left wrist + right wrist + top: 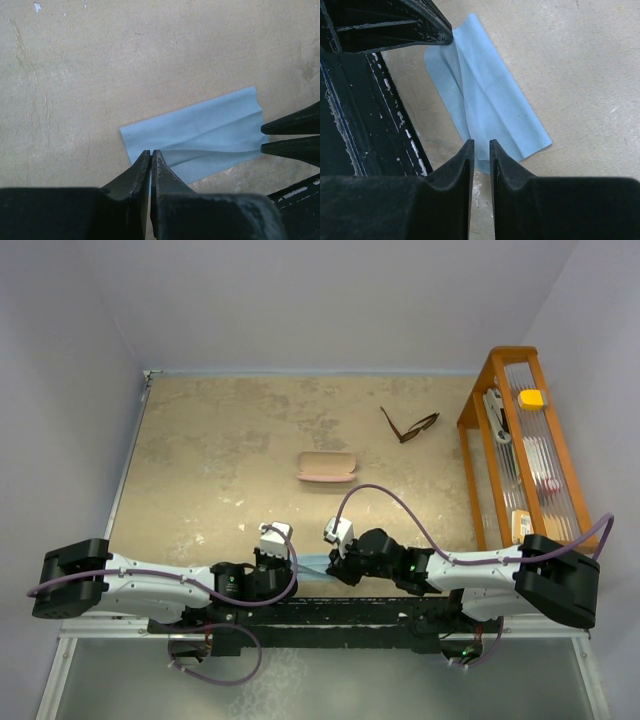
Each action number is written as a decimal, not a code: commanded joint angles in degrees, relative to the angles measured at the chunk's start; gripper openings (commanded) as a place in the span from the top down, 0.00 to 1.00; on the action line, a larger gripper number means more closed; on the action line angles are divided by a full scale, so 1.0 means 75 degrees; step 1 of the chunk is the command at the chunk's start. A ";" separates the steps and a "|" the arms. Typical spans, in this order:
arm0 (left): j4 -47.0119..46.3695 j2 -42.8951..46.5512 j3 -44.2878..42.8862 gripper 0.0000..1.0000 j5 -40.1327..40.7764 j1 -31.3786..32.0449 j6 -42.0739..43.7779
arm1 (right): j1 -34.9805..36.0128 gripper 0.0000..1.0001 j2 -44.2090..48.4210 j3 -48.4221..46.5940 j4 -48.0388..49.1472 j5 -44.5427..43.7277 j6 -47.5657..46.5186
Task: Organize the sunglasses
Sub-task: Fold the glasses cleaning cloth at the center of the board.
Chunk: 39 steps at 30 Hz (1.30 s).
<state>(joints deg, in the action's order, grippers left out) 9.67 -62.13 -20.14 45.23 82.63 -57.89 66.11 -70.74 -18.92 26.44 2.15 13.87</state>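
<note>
Over the bench [200,440], seen from above, the sunglasses [410,426] lie with temple arms unfolded, beyond the pink case [326,467] and to its right, apart from it and touched by nothing. On the near side of the case, well apart from it, a blue cloth [312,562] lies between the left gripper [292,562] and the right gripper [334,564], which come at it from either side. Far to the right of the case stands a wooden rack [512,351].

From the left wrist, the left gripper [151,153] has its fingers all but touching, pinched onto the cloth's [200,127] near edge, where a thin flap lifts off the bench. At the cloth's far end the right gripper [262,137] shows two tips with a slim gap.

From the right wrist, the right gripper [481,145] is narrow, the cloth's [490,95] corner running into the gap; whether it really bites I cannot tell. The left gripper's dark fingers [427,27] sit on the cloth's other end.
</note>
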 commanded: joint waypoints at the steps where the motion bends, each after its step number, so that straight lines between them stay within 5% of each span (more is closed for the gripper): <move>1: -0.0127 0.0033 -0.0162 1.00 0.0170 0.0108 -0.0104 | 0.0073 0.79 0.0182 0.0069 0.0225 0.0125 0.0097; 26: 0.1338 0.0109 -0.0905 0.99 0.0719 0.0711 -0.0576 | 0.0173 0.81 0.0149 0.0033 0.0157 -0.0075 0.0086; 39: 0.1860 0.0011 -0.1077 0.86 0.0740 0.0783 -0.0823 | 0.0165 0.81 0.0163 0.0024 0.0114 -0.0122 0.0056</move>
<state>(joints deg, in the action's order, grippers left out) 22.37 -61.78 -25.74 48.86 87.94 -62.52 67.11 -70.74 -18.68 26.39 2.28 14.02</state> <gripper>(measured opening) 0.134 0.189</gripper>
